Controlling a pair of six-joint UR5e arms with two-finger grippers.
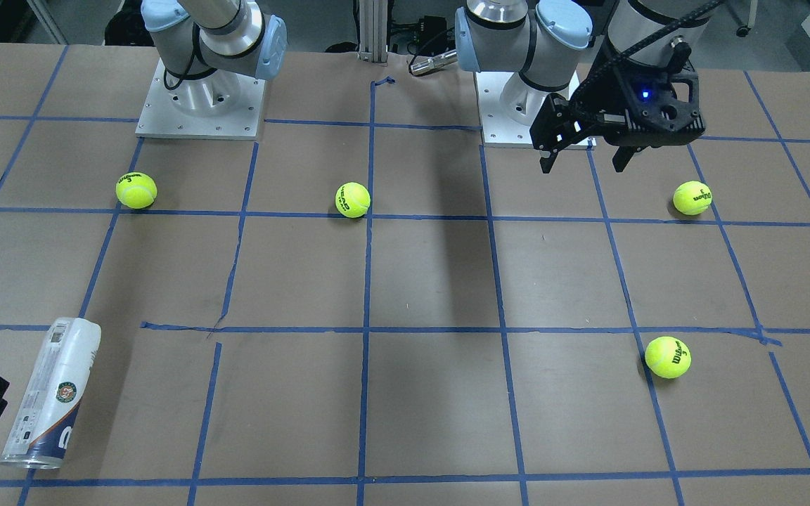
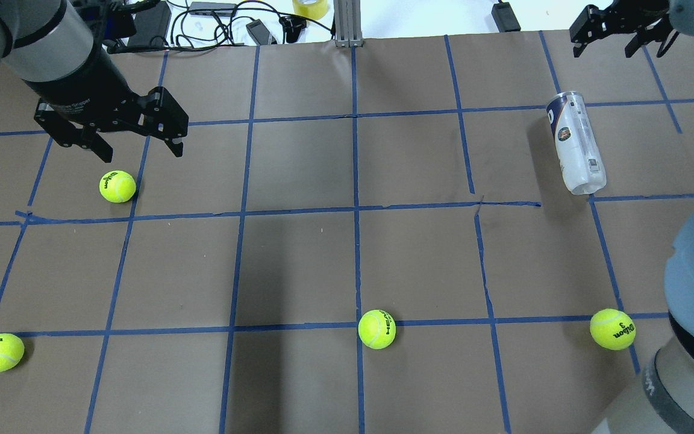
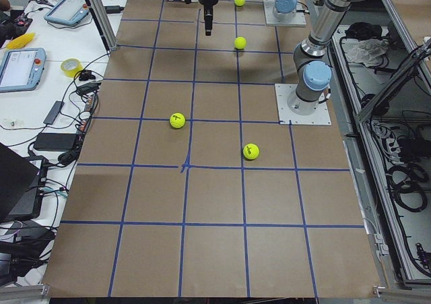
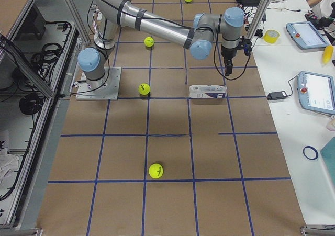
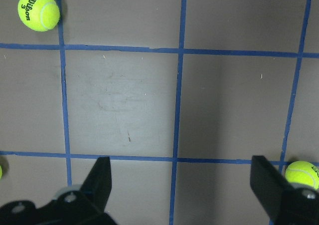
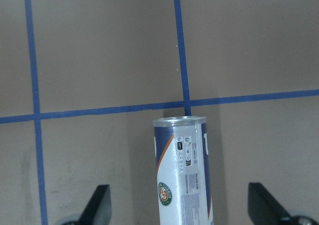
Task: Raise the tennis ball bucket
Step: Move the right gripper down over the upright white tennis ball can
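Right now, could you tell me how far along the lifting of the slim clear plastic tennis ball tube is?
Done: only positioning; the open right gripper hangs above the slim clear plastic tube, white and navy labelled, whose end shows centred in the wrist view. In hand: nothing gripped; it lies sideways on the brown table. Left: descend, close, lift. The left gripper is open, away.
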